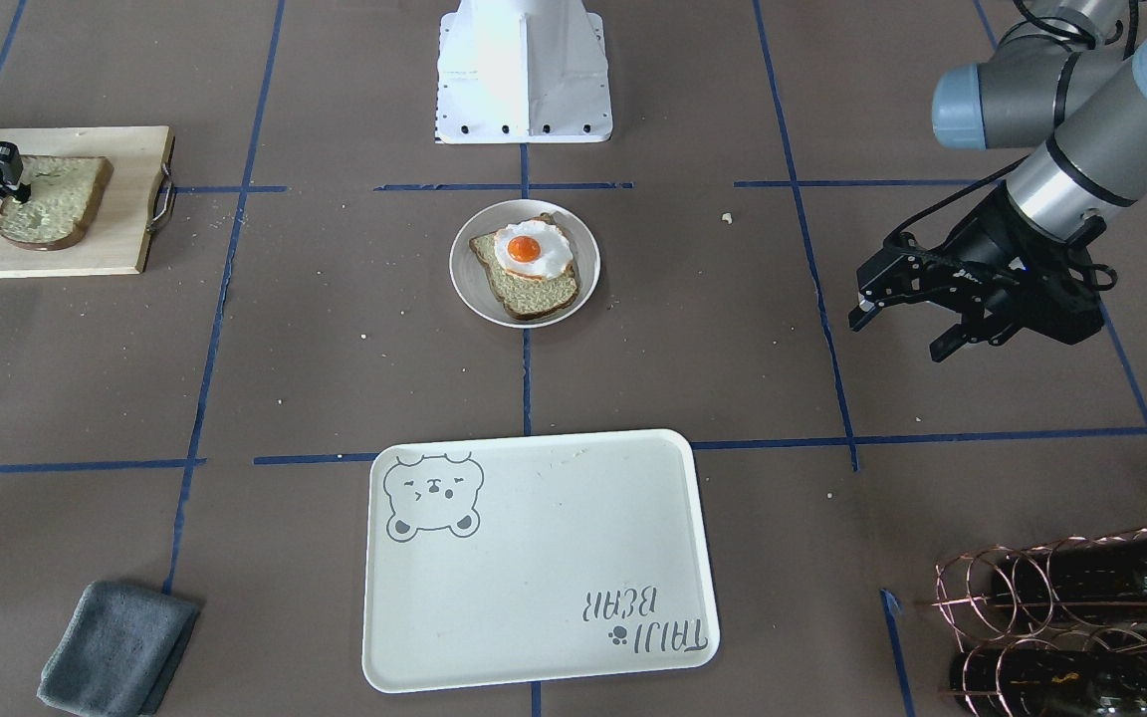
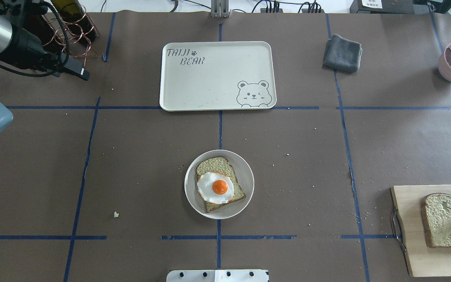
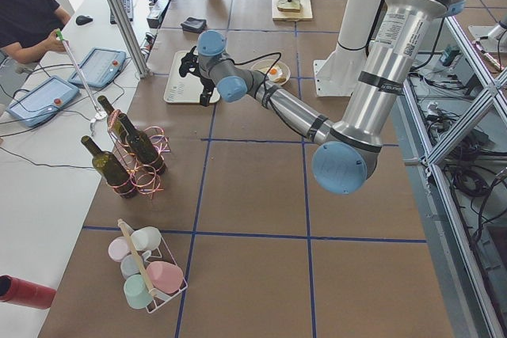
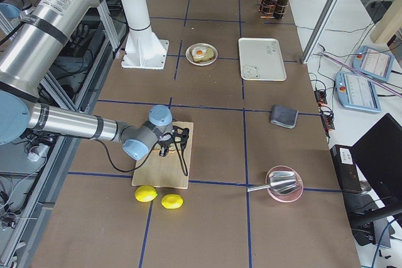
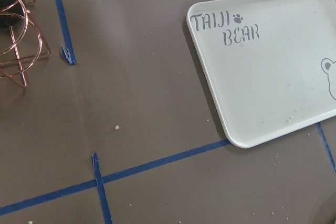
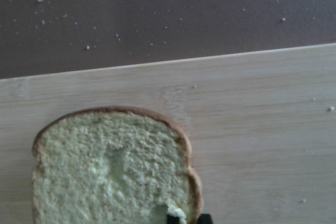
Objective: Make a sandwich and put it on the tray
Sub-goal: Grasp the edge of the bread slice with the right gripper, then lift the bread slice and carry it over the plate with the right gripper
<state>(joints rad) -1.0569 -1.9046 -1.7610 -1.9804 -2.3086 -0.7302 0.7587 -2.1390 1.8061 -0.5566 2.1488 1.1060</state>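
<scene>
- The right tool (image 1: 14, 187) is clamped on the edge of a loose bread slice (image 1: 51, 199). In the right wrist view its dark fingertips sit on either side of the brown crust.
- That slice lies flat on the wooden cutting board (image 1: 106, 244) at the counter's (image 1: 335, 339) far right end.
- The left tool (image 1: 897, 334) hangs above bare counter with its two fingers spread apart, holding nothing.
- The sandwich (image 1: 534, 269) is half built: one bottom slice (image 1: 539, 294) topped by a fried egg (image 1: 531, 251) with an orange yolk, and no second slice on it.
- It rests on the round plate (image 1: 464, 279) at mid-counter, in front of the robot's base and well apart from both tools.
- The tray (image 1: 534, 558) lies beyond the plate and carries nothing.
- A folded grey cloth (image 1: 115, 647) sits to the tray's right, and a copper wire rack of bottles (image 1: 1061, 617) to its left.
</scene>
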